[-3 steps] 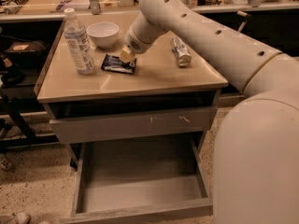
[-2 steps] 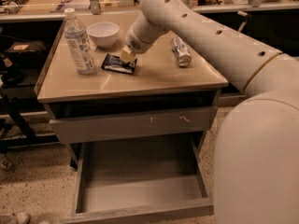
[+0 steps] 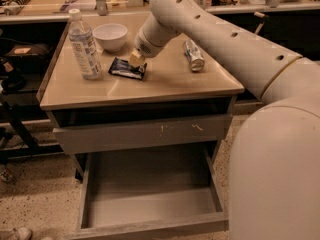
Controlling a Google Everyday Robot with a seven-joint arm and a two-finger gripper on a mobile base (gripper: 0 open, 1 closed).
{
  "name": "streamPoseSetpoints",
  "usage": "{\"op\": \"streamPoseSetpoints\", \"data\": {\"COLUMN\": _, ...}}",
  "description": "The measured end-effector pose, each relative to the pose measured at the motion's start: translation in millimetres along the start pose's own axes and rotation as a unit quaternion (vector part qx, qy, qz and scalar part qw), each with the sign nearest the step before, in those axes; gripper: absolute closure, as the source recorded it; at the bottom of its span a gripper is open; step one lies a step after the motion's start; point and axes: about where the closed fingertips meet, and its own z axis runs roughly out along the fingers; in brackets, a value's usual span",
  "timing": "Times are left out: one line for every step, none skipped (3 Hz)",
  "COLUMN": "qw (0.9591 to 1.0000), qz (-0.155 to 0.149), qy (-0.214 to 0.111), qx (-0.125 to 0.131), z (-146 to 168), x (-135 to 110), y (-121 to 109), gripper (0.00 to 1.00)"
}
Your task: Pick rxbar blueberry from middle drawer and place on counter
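Little but the gripper's fingers had moved in the last second. The bar (image 3: 126, 69) lay flat on the counter (image 3: 165, 86) in the same spot. The gripper (image 3: 136, 59) stayed right at the bar's top right edge. I could not tell if it was holding the bar or had let go. I think the job was almost done (at most letting go and lifting away were left).

Left of the bar stood a clear plastic bottle (image 3: 84, 49) with ridges and a white cap. Behind the bar, a bit left, sat a round, smooth white bowl (image 3: 110, 35). The bar was small and flat, in a dark shiny wrapper with white letters. Right of the bar, a silver can (image 3: 193, 55) lay on its side. The counter was tan and glossy. Far below the bar, the drawer (image 3: 150, 227) hung open, a plain grey box with a smooth floor, and the bar was not in it.
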Motion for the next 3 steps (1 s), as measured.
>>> {"op": "streamPoseSetpoints", "data": {"qw": 1.0000, "qz": 0.000, "qy": 0.000, "qx": 0.000, "z": 0.0, "x": 0.0, "y": 0.0, "gripper": 0.11}}
{"op": "streamPoseSetpoints", "data": {"qw": 1.0000, "qz": 0.000, "qy": 0.000, "qx": 0.000, "z": 0.1, "x": 0.0, "y": 0.0, "gripper": 0.00}}
{"op": "streamPoseSetpoints", "data": {"qw": 1.0000, "qz": 0.000, "qy": 0.000, "qx": 0.000, "z": 0.1, "x": 0.0, "y": 0.0, "gripper": 0.00}}
